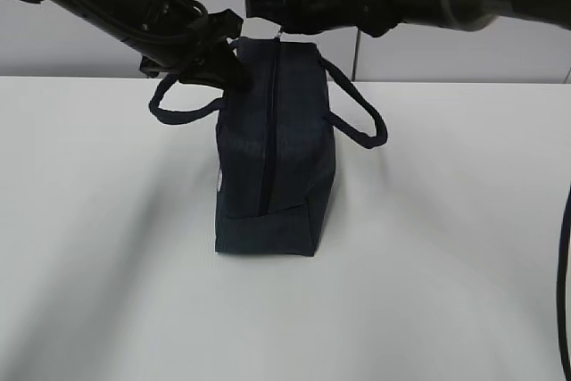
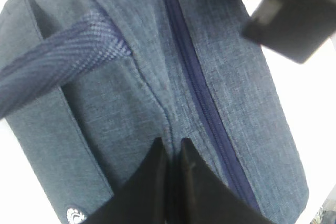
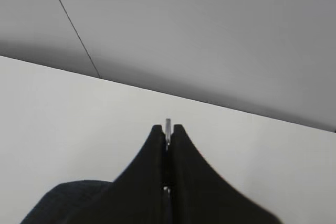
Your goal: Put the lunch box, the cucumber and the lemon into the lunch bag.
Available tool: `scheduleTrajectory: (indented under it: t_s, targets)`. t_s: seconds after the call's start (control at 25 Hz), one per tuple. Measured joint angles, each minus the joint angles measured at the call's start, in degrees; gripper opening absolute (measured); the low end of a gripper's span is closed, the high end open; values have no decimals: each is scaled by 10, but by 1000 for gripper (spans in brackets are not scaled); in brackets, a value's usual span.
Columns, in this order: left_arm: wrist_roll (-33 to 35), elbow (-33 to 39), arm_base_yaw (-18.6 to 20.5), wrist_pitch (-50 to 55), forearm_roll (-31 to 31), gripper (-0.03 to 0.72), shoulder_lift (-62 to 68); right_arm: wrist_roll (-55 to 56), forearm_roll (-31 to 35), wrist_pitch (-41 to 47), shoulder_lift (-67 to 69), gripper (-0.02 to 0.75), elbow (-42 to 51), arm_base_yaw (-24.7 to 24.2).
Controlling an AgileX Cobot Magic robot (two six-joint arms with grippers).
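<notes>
The near part of the white table (image 1: pixel 107 292) lies bare in front of the lunch bag (image 1: pixel 272 158), which stands upright near the middle, its narrow end facing the camera. Its zipper (image 1: pixel 268 131) runs from the near end up over the top and looks shut along the whole visible length. One loop handle (image 1: pixel 178 109) hangs out to the left, the other handle (image 1: pixel 361 113) to the right. The lunch box, cucumber and lemon are not visible in any view.

At the bag's top left edge, the left gripper (image 2: pixel 170 148) has its jaws drawn together on a fold of the bag's fabric just left of the zipper; the wrist view shows the cloth puckering between the fingertips, with the left handle crossing beside them.

Above the far end of the bag's top, the right gripper (image 3: pixel 168 129) is also pressed closed, pinching a thin silver pull (image 3: pixel 168 126) that sticks up between its tips. Both arms reach in from the far side, crowding the space over the bag's top. Behind them stands a plain grey wall (image 1: pixel 401 55).
</notes>
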Motion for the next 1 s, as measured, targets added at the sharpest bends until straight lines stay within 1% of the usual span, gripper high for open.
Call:
scheduleTrajectory:
  t_s: [0.4, 0.8, 1.0]
  targets:
    - [16, -2, 1, 35, 0, -6, 0, 0, 4, 6, -2, 0, -1, 1]
    - [17, -2, 1, 70, 16, -6, -18, 0, 7, 10, -2, 0, -1, -1]
    - [19, -2, 1, 82, 16, -6, -21, 1, 16, 36, -2, 0, -1, -9]
